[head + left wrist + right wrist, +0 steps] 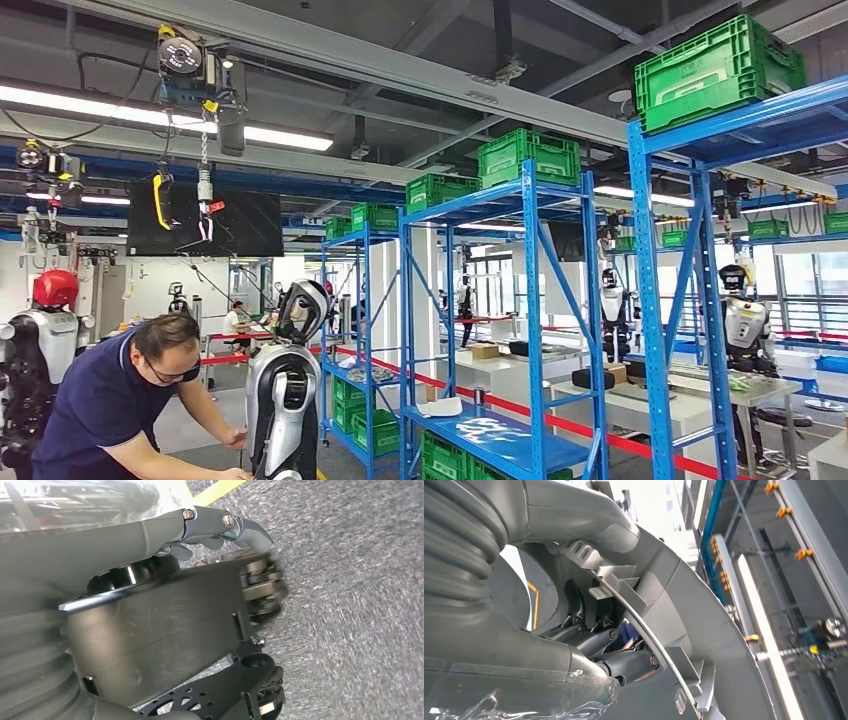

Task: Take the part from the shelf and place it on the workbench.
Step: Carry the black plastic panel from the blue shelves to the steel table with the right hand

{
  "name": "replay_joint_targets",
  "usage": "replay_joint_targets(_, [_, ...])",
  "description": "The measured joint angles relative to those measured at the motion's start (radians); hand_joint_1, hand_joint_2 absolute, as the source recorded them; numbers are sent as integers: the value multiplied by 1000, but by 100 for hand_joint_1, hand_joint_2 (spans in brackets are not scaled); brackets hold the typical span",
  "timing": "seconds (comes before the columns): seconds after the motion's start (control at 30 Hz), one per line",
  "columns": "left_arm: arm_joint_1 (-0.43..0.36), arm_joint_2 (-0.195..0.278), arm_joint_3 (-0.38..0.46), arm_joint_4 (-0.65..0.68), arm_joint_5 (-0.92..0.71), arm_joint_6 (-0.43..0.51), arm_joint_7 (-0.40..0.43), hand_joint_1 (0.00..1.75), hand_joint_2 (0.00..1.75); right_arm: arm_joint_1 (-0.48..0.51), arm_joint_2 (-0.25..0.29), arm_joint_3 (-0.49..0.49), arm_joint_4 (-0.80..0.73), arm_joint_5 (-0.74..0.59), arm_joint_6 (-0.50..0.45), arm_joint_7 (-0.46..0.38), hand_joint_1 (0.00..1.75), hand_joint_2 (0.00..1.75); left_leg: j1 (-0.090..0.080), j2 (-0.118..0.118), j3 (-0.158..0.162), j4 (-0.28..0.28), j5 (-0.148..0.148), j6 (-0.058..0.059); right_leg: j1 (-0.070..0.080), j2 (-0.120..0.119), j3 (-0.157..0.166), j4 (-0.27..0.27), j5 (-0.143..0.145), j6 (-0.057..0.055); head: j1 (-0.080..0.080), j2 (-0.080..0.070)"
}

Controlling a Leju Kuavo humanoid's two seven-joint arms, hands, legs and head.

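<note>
1. The part [704, 630], a grey curved moulded shell with ribs and clip tabs along its rim, sits in the right hand [609, 655]. In the right wrist view the dark fingers [594, 642] curl against its inner face and the thumb lies along the other side. It is held, off any shelf, raised toward the ceiling lights.
2. Left hand [220, 530]: thumb bent, fingers nearly straight. The left wrist view looks down at grey carpet [360, 605] and a yellow floor line. Nothing visible in its hold, but the fingers are partly hidden, so I cannot tell its state for sure.
3. The head view looks level and high: blue shelf racks [530, 300] with green crates [528, 155] on top, another robot [285, 400] in the aisle with a person [110, 400] bent over it. I cannot pick out which surface is the workbench.
4. Risks, judged from here:
   - The grip is on a thin curved edge; a swing or a turn of the wrist could let the shell pivot or slip out.
   - The person and the standing robot are close on the left front; a walk or turn toward the workbench could brush them with the raised part.
   - The rack uprights are near; the wide shell could catch on one.
   - With the head view aimed high, placement is unsighted until it looks down.
</note>
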Motion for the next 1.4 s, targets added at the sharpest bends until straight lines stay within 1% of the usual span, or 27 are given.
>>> replay_joint_targets(0.03, [1,0,0,0,2,0,1,0,175,0,0,0,0,0,0,2,175,175,1,2,-7,11,7,0,1,-12,2,0,-3,1,1,0])
replay_joint_targets(0.07, [2,0,0,0,3,0,2,0,175,0,0,0,0,0,1,4,175,175,1,5,6,-16,33,3,2,-23,6,0,-6,2,2,0])
replay_joint_targets(0.1, [2,0,0,0,4,0,3,0,175,-1,1,0,0,0,1,5,175,175,-1,14,35,-74,69,8,2,-33,11,0,-9,4,2,0])
replay_joint_targets(0.17, [0,1,0,1,4,0,4,0,175,-1,2,0,0,0,1,5,175,175,-12,59,96,-196,116,22,5,-51,20,0,-17,10,3,0])
replay_joint_targets(0.23, [-2,2,0,1,5,0,4,0,175,-1,2,0,0,0,1,6,175,175,-24,85,116,-245,120,36,8,-70,23,-1,-21,21,2,0])
replay_joint_targets(0.3, [0,3,0,2,5,0,6,0,175,-2,2,0,0,0,1,6,175,175,-25,67,116,-256,123,47,8,-87,28,-5,-26,31,0,0])
replay_joint_targets(0.33, [2,4,0,2,6,0,6,0,175,-3,3,0,0,0,1,7,175,175,-22,56,118,-263,126,52,6,-77,29,-1,-32,36,-1,0])
replay_joint_targets(0.4, [2,5,0,2,6,0,7,0,175,-4,4,-1,0,0,2,6,175,175,-16,35,124,-275,132,61,4,-27,4,55,-69,42,-6,0])
replay_joint_targets(0.43, [1,4,0,2,6,0,8,0,175,-4,3,-1,0,0,2,6,175,175,-16,24,125,-276,132,63,3,2,-26,114,-97,43,-7,0])
replay_joint_targets(0.5, [-1,3,0,2,7,-2,9,0,175,-2,3,0,2,0,2,7,175,175,-16,-1,125,-276,131,66,4,23,-95,236,-138,45,-10,0])
replay_joint_targets(0.53, [-1,2,0,2,8,-3,10,0,175,-1,3,0,2,0,2,7,175,175,-16,-14,126,-276,131,65,4,25,-116,263,-134,45,-10,0])
replay_joint_targets(0.57, [-1,2,0,2,8,-4,10,0,175,-1,2,0,3,0,2,8,175,175,-16,-27,127,-275,130,65,4,26,-118,251,-110,45,-11,0])
replay_joint_targets(0.6, [0,2,0,2,9,-5,11,0,175,-2,2,-1,3,0,2,8,175,175,-16,-40,129,-273,129,63,2,31,-102,202,-70,44,-12,0])
replay_joint_targets(0.67, [-1,1,0,2,10,-6,11,0,175,-3,2,0,4,0,3,8,175,175,-16,-65,128,-266,125,55,-2,67,-53,75,-1,42,-12,0])
replay_joint_targets(0.73, [-2,0,0,2,12,-8,12,0,175,-3,2,0,4,0,3,9,175,175,-16,-85,121,-260,123,45,-3,92,-29,12,19,37,-9,0])
replay_joint_targets(0.8, [1,1,0,4,16,-8,12,0,175,-5,3,0,4,0,4,10,175,175,-13,-100,117,-259,124,34,0,78,-26,8,18,27,-8,0])
replay_joint_targets(0.83, [3,2,0,4,17,-8,12,0,175,-6,3,0,4,0,4,10,175,175,-13,-94,116,-255,120,29,0,69,-23,5,18,20,-8,0])
replay_joint_targets(0.9, [3,2,0,6,19,-9,12,0,175,-9,4,0,4,0,5,10,175,175,-14,-53,95,-204,88,18,-2,47,-15,-1,18,8,-6,0])
replay_joint_targets(0.97, [0,2,0,6,21,-9,12,0,175,-9,5,0,4,0,6,10,175,175,-10,-8,37,-79,27,11,2,22,-8,-2,14,1,-2,0])
replay_joint_targets(1.03, [-2,1,0,6,23,-10,11,0,175,-8,5,0,4,-1,6,11,175,175,-6,3,-15,27,-9,7,4,0,-5,-1,9,-1,-1,0])
replay_joint_targets(1.07, [-2,1,0,6,23,-10,11,0,175,-8,5,0,4,-1,6,11,175,175,-5,5,-18,31,1,7,5,-11,-3,-1,6,0,0,0])
replay_joint_targets(1.1, [-1,1,0,6,23,-10,11,0,175,-9,5,0,5,-2,6,11,175,175,-5,7,-2,-1,27,10,6,-22,1,-1,3,1,1,0])
replay_joint_targets(1.13, [-1,1,0,7,23,-10,11,0,175,-9,5,0,5,-2,6,11,175,175,-6,15,31,-64,67,14,7,-33,7,-1,-1,3,2,0])
replay_joint_targets(1.2, [-1,1,-1,9,24,-10,11,0,175,-10,5,0,6,-2,5,11,175,175,-16,51,99,-196,116,28,11,-52,18,-1,-10,10,2,0])
replay_joint_targets(1.27, [-3,1,-1,10,24,-10,10,0,175,-11,5,0,6,-2,5,11,175,175,-26,71,122,-247,119,42,13,-69,23,-3,-15,19,1,0])
replay_joint_targets(1.33, [-2,2,-1,11,24,-9,10,0,175,-12,5,1,6,-3,5,11,175,175,-27,55,122,-256,121,52,11,-81,26,-4,-20,29,-1,0])
replay_joint_targets(1.4, [1,3,-1,12,25,-8,11,0,175,-13,5,0,7,-4,5,11,175,175,-21,36,126,-268,126,60,8,-42,15,26,-43,36,-4,0])
